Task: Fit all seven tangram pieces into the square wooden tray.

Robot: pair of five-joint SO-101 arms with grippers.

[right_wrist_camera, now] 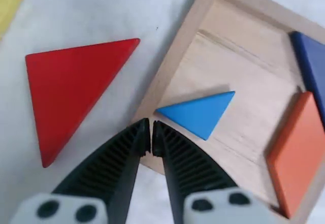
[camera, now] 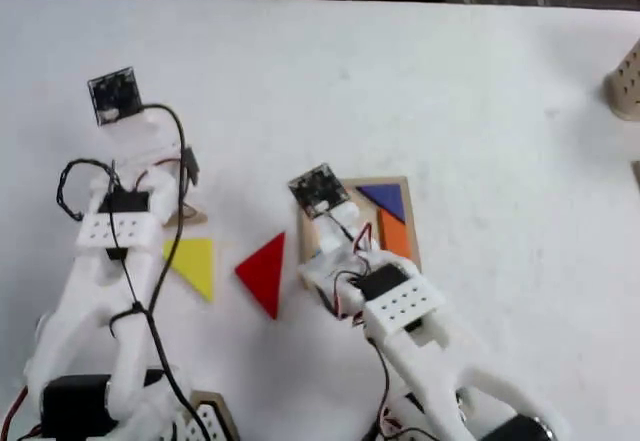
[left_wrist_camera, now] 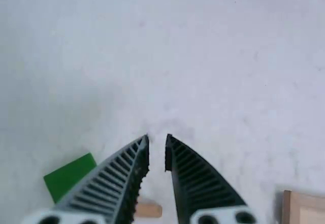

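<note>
Right wrist view is showing the right fingers [right_wrist_camera: 122, 163] closed and empty over the rim of the square wooden tray [right_wrist_camera: 175, 49], beside the light-blue wooden triangle [right_wrist_camera: 198, 113] lying inside; descending, they are risking nudging it askew. The left fingers [left_wrist_camera: 117, 178] are hovering slightly parted.

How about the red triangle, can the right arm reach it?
Probably yes. The right gripper hangs at the rim of the tray, and the red triangle lies flat just beside it on the table, nothing on top. It is shut, so it must open first.
</note>
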